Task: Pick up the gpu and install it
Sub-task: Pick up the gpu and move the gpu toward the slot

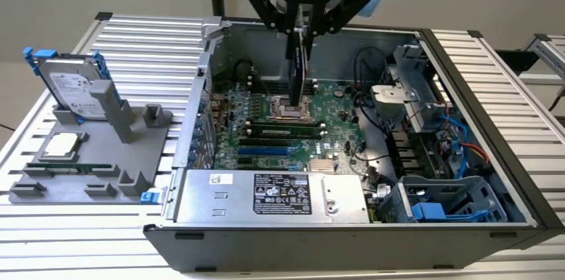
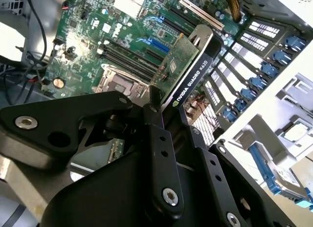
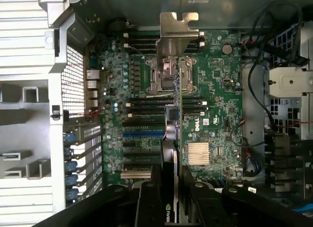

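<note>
The gpu (image 1: 300, 75) is grasped by the gripper (image 1: 300, 34) and hangs on edge below it, over the motherboard (image 1: 264, 141) in the open case (image 1: 353, 250). In the second wrist view the green face and the black cooler (image 2: 193, 78) are seen between the fingers (image 2: 157, 139). In the first wrist view the card is seen edge-on, with the silver bracket (image 3: 178, 26) at the end far from the gripper. Whether the board is touched cannot be told.

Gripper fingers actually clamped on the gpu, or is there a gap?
Touching. In the second wrist view the gripper pinches the gpu by its near edge, a finger pressed against each face, with no gap showing.
</note>
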Controlling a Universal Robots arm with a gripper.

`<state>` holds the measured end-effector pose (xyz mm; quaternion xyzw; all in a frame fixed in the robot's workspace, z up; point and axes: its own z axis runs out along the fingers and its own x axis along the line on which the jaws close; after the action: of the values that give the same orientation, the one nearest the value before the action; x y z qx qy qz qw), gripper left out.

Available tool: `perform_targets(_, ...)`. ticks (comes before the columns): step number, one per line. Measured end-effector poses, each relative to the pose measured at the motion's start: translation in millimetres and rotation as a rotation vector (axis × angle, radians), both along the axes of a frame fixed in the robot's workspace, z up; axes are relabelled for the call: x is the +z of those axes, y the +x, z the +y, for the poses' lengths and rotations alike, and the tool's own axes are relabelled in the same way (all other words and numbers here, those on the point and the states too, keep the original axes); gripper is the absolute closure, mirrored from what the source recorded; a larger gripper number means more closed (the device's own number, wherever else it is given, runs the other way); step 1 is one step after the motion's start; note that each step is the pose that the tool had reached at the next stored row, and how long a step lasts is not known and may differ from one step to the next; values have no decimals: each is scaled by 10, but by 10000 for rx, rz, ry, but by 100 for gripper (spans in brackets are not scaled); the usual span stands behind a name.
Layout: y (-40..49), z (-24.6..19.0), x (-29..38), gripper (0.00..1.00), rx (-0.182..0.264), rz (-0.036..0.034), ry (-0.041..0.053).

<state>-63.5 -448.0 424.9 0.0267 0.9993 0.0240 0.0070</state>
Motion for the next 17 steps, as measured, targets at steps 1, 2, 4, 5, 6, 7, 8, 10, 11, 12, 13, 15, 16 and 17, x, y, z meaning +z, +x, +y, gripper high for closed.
perform_targets(1, 20, 0, 0, 100, 0, 0, 0)
perform_targets(2, 40, 0, 0, 100, 0, 1, 0)
perform_targets(4, 79, 0, 0, 100, 0, 2, 0)
perform_targets(5, 99, 0, 0, 100, -1, 3, 0)
perform_targets(6, 118, 0, 0, 100, 0, 3, 0)
perform_targets(7, 138, 0, 0, 100, 0, 4, 0)
perform_targets(8, 158, 0, 0, 100, 0, 4, 1)
perform_targets(10, 196, 0, 0, 100, 0, 5, 0)
perform_targets(11, 216, 0, 0, 100, 0, 6, 0)
perform_targets(12, 235, 0, 0, 100, 0, 6, 0)
perform_targets(13, 254, 0, 0, 100, -1, 6, 1)
perform_targets(15, 289, 0, 0, 100, 0, 7, 0)
perform_targets(16, 308, 0, 0, 100, 0, 8, 0)
perform_targets(17, 327, 0, 0, 100, 0, 8, 0)
